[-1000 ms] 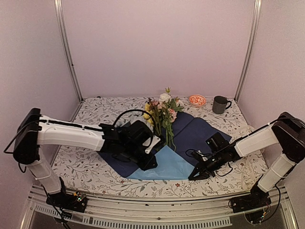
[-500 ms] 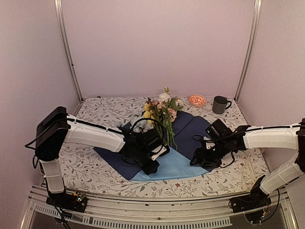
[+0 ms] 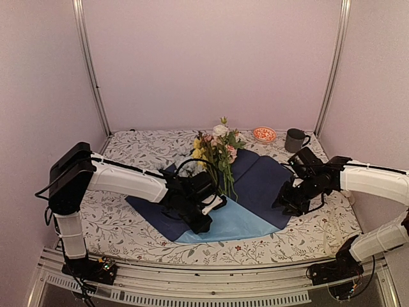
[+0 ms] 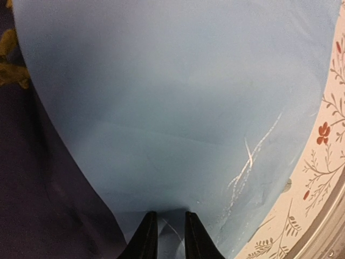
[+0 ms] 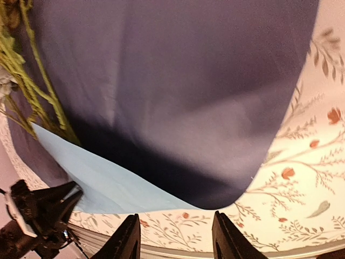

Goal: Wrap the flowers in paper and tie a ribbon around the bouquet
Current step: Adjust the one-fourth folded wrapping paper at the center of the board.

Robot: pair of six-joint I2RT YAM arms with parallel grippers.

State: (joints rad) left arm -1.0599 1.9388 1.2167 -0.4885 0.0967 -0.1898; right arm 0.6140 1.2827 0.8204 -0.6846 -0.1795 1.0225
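Since the earliest frame, the right gripper has left the near edge of the paper and moved back to the sheet's right corner, while the left arm has reached further in over the sheet. The right gripper's jaws now stand apart with nothing between them; its wrist view shows only printed cloth in the gap.

The left gripper is slightly open, its fingertips pressing down on the surface of a turned-over flap. That flap shows the smooth light-blue face, marked by fine white creases, and lies as a triangle over the matte navy face.

The paper is thin and square. It lies flat as a diamond at the centre of the tabletop, which is covered by a white leaf-printed cloth.

The flowers lie along the sheet's midline, with the blooms at the far corner and the thin green stems pointing toward the flap.

A small patterned bowl and a dark mug stand at the far edge.
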